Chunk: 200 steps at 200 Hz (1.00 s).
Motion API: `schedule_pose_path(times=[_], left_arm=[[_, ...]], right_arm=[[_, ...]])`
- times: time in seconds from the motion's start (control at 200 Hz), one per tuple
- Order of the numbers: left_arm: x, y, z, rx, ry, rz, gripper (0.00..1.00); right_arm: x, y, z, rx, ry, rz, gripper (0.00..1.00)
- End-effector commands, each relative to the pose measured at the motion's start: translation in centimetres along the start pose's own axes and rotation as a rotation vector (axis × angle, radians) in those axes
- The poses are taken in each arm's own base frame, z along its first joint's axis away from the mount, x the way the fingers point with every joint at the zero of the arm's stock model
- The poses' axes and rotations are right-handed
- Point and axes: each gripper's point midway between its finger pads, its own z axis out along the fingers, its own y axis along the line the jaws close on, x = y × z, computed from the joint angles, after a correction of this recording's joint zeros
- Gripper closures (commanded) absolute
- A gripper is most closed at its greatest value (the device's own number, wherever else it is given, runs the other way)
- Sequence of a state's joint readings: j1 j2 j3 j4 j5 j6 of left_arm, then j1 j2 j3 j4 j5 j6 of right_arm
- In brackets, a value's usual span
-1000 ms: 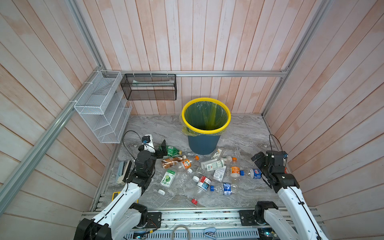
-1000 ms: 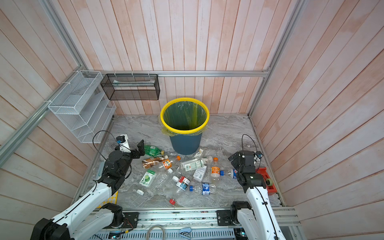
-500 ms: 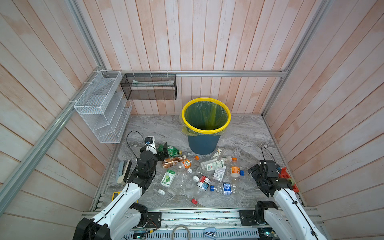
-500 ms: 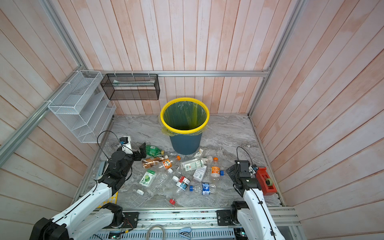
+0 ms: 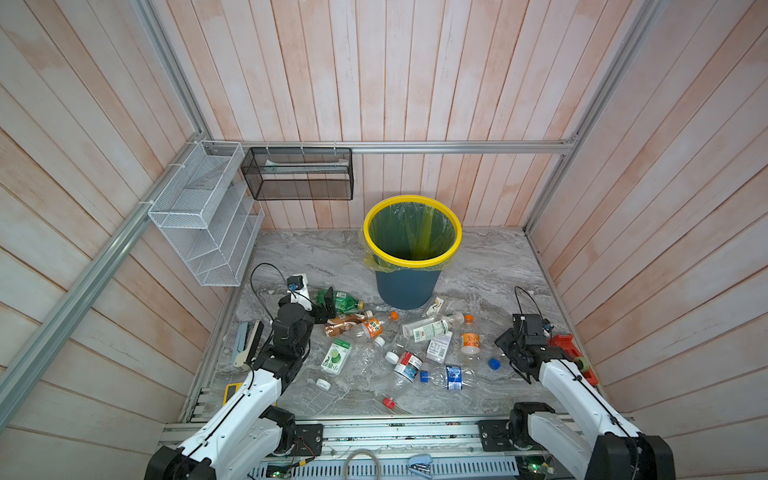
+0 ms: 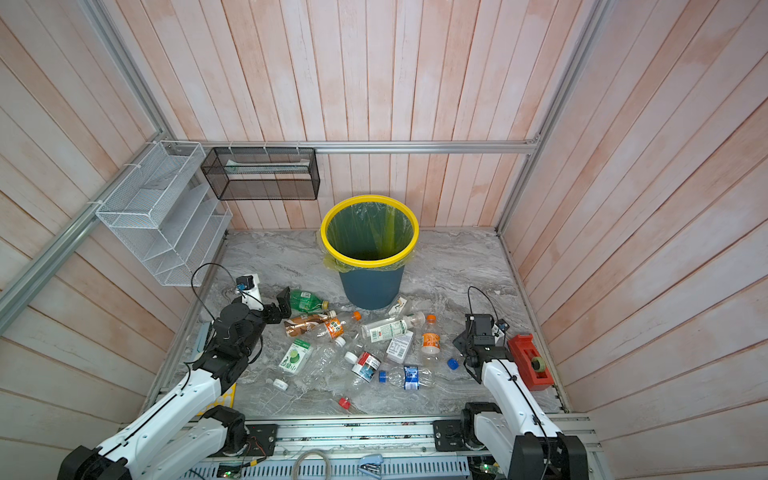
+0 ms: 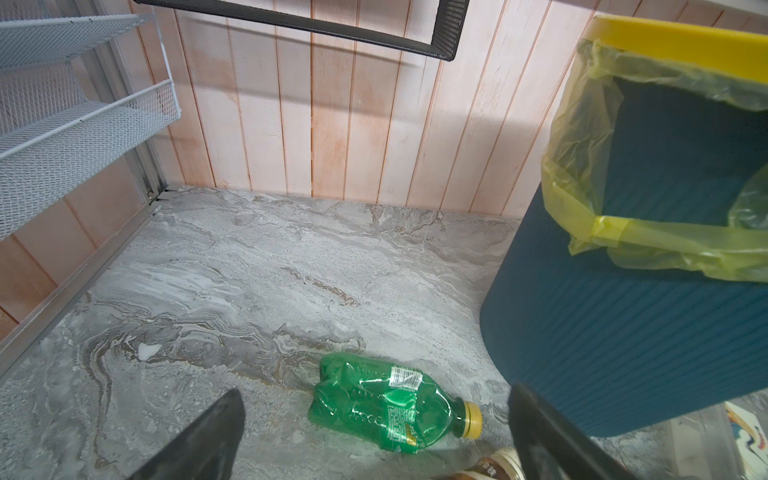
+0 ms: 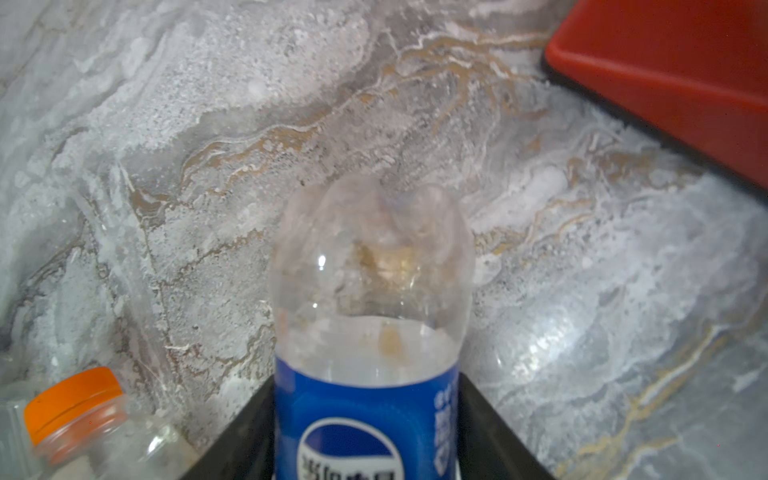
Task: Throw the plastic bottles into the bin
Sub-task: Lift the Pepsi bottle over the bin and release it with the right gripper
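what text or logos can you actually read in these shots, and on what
No text reads clearly.
blue-label bottle: round blue-and-white emblem over Chinese characters, cut off and blurred, unreadable.
green bottle: barcode and small print, too small to read.
other bottles: labels too small to read in both top views.

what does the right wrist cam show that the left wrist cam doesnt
Only the right wrist view: a clear blue-label bottle between the fingers of the right gripper, which press on both its sides, an orange-capped bottle next to it, and a corner of the red tape dispenser.

Only the left wrist view: the green bottle lying on its side ahead of the open left gripper, the bin, the white wire rack and the black mesh basket.

Both: the grey marbled tabletop.
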<state>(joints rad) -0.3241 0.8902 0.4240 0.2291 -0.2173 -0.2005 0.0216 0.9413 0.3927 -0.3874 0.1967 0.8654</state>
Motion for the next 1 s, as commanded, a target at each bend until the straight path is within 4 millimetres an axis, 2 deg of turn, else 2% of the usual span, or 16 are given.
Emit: schedule_pose_path(times=[0.0, 0.185, 0.25, 0.34, 0.475, 0.58, 0.605, 0.61, 0.725, 0.755, 0.81, 0.825, 0.89, 0.925, 0.975, 0.995], left_arm=[[1.1, 0.0, -0.2, 0.003, 0.023, -0.020, 0.00], [1.6, 0.5, -0.5, -0.016, 0.023, -0.079, 0.00], [1.8, 0.7, -0.6, -0.023, 0.019, -0.095, 0.00], [2.1, 1.2, -0.8, -0.045, 0.024, -0.105, 0.01], [2.5, 1.8, -0.9, -0.086, 0.060, -0.118, 0.00], [2.6, 1.8, -0.9, -0.087, 0.071, -0.124, 0.00], [2.6, 1.8, -0.9, -0.088, 0.073, -0.128, 0.00], [2.6, 1.8, -0.9, -0.088, 0.074, -0.129, 0.00], [2.9, 1.6, -0.8, -0.086, 0.098, -0.150, 0.00], [3.0, 1.5, -0.7, -0.084, 0.107, -0.153, 0.00], [3.2, 1.3, -0.6, -0.074, 0.126, -0.151, 0.00], [3.3, 1.3, -0.5, -0.074, 0.131, -0.149, 0.00], [3.6, 1.2, -0.4, -0.076, 0.156, -0.144, 0.00], [3.7, 1.2, -0.3, -0.080, 0.167, -0.142, 0.00], [3.9, 1.2, -0.2, -0.084, 0.185, -0.143, 0.00], [3.9, 1.2, -0.2, -0.085, 0.190, -0.143, 0.00]], right_arm=[[-1.7, 1.3, -0.9, -0.066, -0.080, -0.035, 0.46], [-4.9, 4.1, -4.4, -0.202, -0.211, -0.087, 0.52], [-6.9, 5.8, -7.1, -0.289, -0.300, -0.101, 0.53], [-10.4, 8.5, -12.1, -0.419, -0.452, -0.113, 0.52], [-14.9, 14.2, -20.4, -0.657, -0.610, -0.168, 0.53], [-17.1, 20.1, -25.0, -0.869, -0.603, -0.232, 0.55], [-17.1, 21.5, -25.3, -0.918, -0.581, -0.246, 0.56], [-17.3, 21.9, -25.9, -0.936, -0.587, -0.246, 0.56], [-17.0, 28.1, -29.6, -1.147, -0.548, -0.327, 0.57], [-16.1, 29.9, -30.3, -1.183, -0.529, -0.369, 0.56], [-13.8, 33.0, -30.0, -1.213, -0.459, -0.462, 0.54], [-13.5, 33.9, -30.9, -1.228, -0.460, -0.484, 0.53], [-10.8, 36.9, -29.8, -1.221, -0.381, -0.601, 0.47], [-9.7, 38.0, -28.9, -1.200, -0.339, -0.647, 0.39], [-9.3, 38.8, -27.7, -1.162, -0.296, -0.675, 0.31], [-9.5, 38.9, -27.3, -1.140, -0.299, -0.678, 0.23]])
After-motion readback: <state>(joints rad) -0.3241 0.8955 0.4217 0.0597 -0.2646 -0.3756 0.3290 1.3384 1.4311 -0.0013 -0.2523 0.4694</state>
